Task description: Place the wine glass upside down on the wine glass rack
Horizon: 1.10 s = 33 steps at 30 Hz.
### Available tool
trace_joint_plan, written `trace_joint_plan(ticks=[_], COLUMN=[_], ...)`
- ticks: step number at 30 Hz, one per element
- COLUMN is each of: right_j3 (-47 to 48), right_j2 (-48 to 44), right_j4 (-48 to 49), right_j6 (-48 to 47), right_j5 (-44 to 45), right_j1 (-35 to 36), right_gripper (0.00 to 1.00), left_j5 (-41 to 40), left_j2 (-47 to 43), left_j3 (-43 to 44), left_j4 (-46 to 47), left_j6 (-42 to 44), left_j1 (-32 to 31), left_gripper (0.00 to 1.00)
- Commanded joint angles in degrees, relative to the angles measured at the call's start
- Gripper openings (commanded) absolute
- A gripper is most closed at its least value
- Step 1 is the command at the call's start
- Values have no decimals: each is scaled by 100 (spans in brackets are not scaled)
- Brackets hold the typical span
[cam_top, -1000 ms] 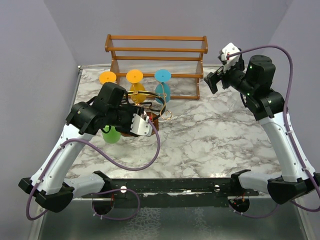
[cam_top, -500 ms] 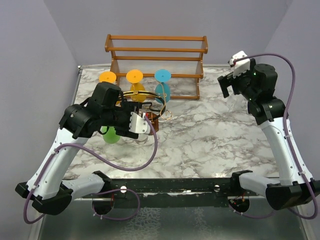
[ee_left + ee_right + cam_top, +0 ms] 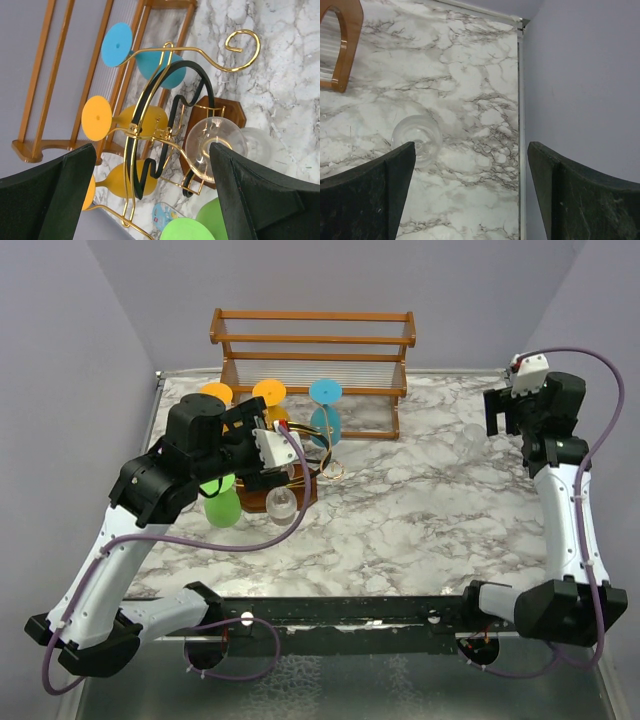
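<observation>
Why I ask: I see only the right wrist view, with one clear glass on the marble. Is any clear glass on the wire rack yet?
Observer: Yes, a clear wine glass hangs bowl-down in the wine glass rack, over its wooden base.
Operator: Is the left hand holding it?
Observer: No, the left hand is open, its fingers clear of the glass.
Operator: Anything else near it?
Observer: A blue glass, two orange glasses and a green glass, feet up around the rack.
</observation>
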Motion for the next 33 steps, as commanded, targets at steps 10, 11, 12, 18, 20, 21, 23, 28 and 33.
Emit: trace_joint_plan(ticks=[10,11,12,18,20,21,23,28,33], right_j3=[638,638,651,709,700,703,707,773,864], right_j2=[1543,1617,1679,1977,2005,2028,2084,2259,2291], right_j4=[-522,-543,-557,-676,-696,-706,-753,-899,-979], right_j6=[-283,-306,-318,-366,-375,-388,-408,-447,-474], right_j5=[-289,-324,-340,-490,-541,-559,-591,-684,-776], right_j1=[-2,-2,-2,-2,-2,-2,-2,-2,-2], right_gripper=[58,56,54,44,42,40,36,24,11], left_j5=[-426,-441,-466,-537,-530,-528,-528,-541,-614], left_j2=[-38,-33,-22,27,45,49,66,105,139], left_j3=[-138,-135,-134,-141,-134,-134,-126,-134,-118], left_j4=[531,523,515,513,506,502,504,520,600], left_j6=[-206,-182,-161,-120,-114,-112,-101,-83,-176], left_j1=[-36,-37,-32,-37,-37,-37,-36,-37,-37], left_gripper=[99,99,99,99,99,99,99,99,99])
